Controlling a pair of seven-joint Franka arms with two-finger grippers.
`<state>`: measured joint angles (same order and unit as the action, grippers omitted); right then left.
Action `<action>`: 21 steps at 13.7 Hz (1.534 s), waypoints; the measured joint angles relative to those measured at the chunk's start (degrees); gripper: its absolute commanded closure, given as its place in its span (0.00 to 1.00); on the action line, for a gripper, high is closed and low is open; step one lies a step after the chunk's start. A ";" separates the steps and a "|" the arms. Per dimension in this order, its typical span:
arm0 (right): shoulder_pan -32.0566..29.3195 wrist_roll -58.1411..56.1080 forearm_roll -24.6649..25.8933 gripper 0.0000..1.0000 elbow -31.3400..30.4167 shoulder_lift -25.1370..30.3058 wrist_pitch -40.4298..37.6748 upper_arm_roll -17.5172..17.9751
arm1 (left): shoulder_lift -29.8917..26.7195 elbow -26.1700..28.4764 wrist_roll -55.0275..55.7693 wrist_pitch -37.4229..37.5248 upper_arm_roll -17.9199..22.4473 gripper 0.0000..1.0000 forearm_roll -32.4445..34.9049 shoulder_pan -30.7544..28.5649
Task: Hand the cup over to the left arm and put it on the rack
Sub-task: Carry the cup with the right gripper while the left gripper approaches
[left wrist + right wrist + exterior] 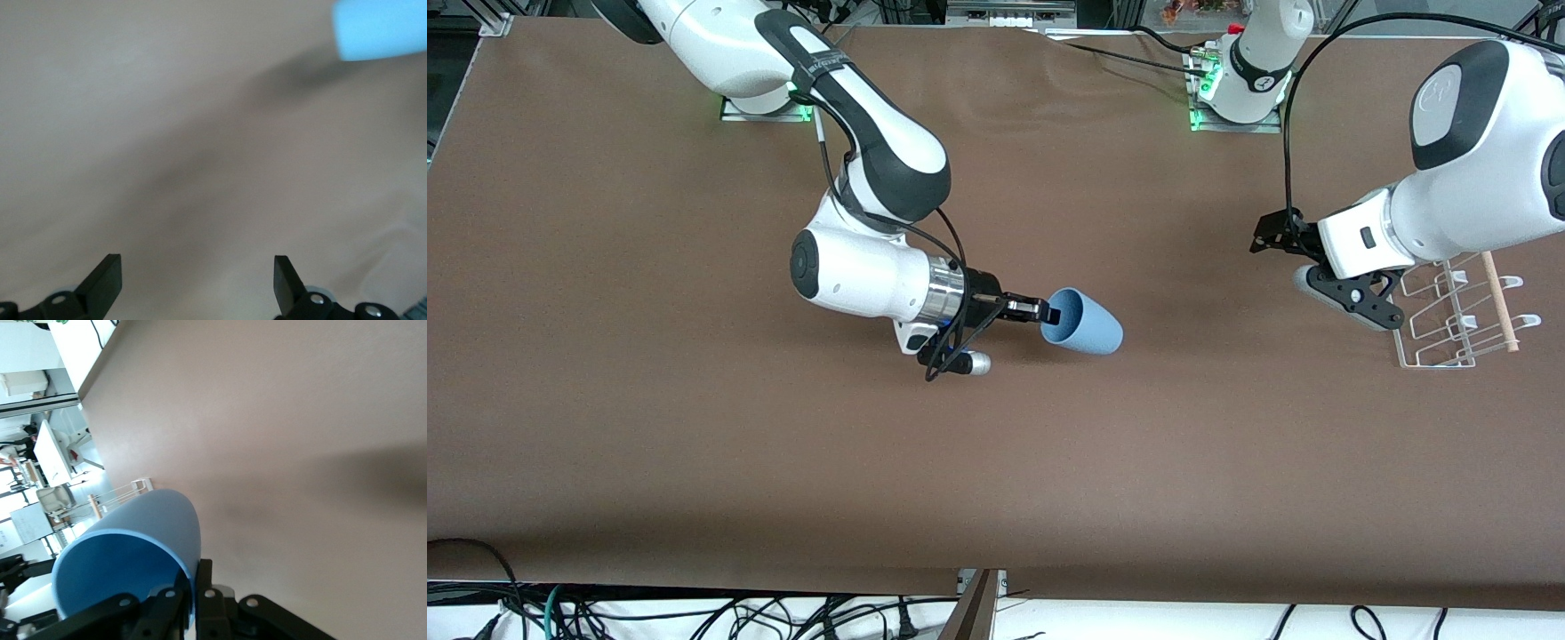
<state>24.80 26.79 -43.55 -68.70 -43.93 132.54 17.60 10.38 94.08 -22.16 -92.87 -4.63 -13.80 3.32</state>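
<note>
Right hand [189, 603] pinches cup [127, 567] rim, apparently one finger inside.

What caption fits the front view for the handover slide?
Right gripper holds the cup on its side by the rim above mid-table; left gripper waits open beside the rack.

Flat brown matte table covering [694, 427] spans the work surface, faintly creased. Tangled black cables [694, 613] lie on the white ledge nearest the front camera.
</note>
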 measured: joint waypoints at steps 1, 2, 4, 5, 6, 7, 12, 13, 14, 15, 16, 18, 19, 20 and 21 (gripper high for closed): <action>0.21 0.01 -0.99 1.00 0.48 -0.01 0.00 0.00 | 0.21 0.00 -3.87 -0.09 0.02 0.00 -1.75 -0.22; 0.38 0.03 -1.45 1.00 0.89 0.00 0.00 0.00 | 0.43 -0.01 -7.77 -0.37 0.08 0.00 -4.02 -0.46; 0.86 0.11 -1.77 1.00 1.23 -0.01 0.00 0.01 | 0.78 -0.03 -15.52 -1.21 0.15 0.00 -8.38 -1.30; 1.22 0.14 -1.79 1.00 1.23 -0.03 0.00 0.01 | 0.88 -0.05 -19.43 -2.08 0.17 0.00 -10.52 -1.78; 1.57 0.17 -1.80 1.00 1.23 -0.06 0.00 0.01 | 0.93 -0.07 -23.33 -3.42 0.21 0.00 -12.40 -2.00; 1.84 0.19 -1.81 1.00 1.23 -0.07 0.00 0.04 | 0.96 -0.11 -26.98 -5.21 0.13 0.00 -14.03 -1.95; 2.22 0.26 -1.86 1.00 1.57 -0.07 0.00 0.32 | 2.85 -0.16 -45.85 -14.10 -0.21 0.00 -24.69 -1.05; 2.21 0.26 -1.86 1.00 1.63 -0.07 0.00 0.32 | 3.99 -0.16 -50.49 -15.39 -0.27 0.00 -27.01 -0.72; 2.19 0.27 -1.86 1.00 1.68 -0.07 0.00 0.32 | 5.21 -0.14 -54.55 -16.09 -0.32 0.00 -29.45 -0.33; 2.19 0.27 -1.88 1.00 1.74 -0.08 0.01 0.32 | 6.21 -0.14 -57.60 -16.39 -0.36 0.00 -31.41 0.18; 2.19 0.28 -1.92 1.00 1.80 -0.10 0.01 0.32 | 6.92 -0.14 -59.81 -16.86 -0.46 0.00 -32.46 0.81; 2.19 0.29 -2.60 1.00 2.05 -0.13 0.02 0.32 | 7.41 -0.06 -61.61 -18.47 -0.81 0.00 -32.81 2.45; 2.18 0.29 -2.92 1.00 2.15 -0.13 0.03 0.32 | 7.43 0.22 -61.66 -19.67 -0.90 0.00 -32.81 3.66; 2.14 0.29 -3.04 1.00 2.21 -0.13 0.05 0.31 | 7.44 0.54 -61.66 -20.68 -0.96 0.00 -32.81 4.96; 2.07 0.29 -3.07 1.00 2.24 -0.13 0.06 0.31 | 7.47 0.87 -61.66 -21.52 -1.01 0.00 -32.81 5.97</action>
<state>26.87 27.09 -46.62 -66.46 -44.06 132.60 17.92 17.86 94.95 -83.82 -114.39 -5.64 -46.61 9.29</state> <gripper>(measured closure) 0.956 0.000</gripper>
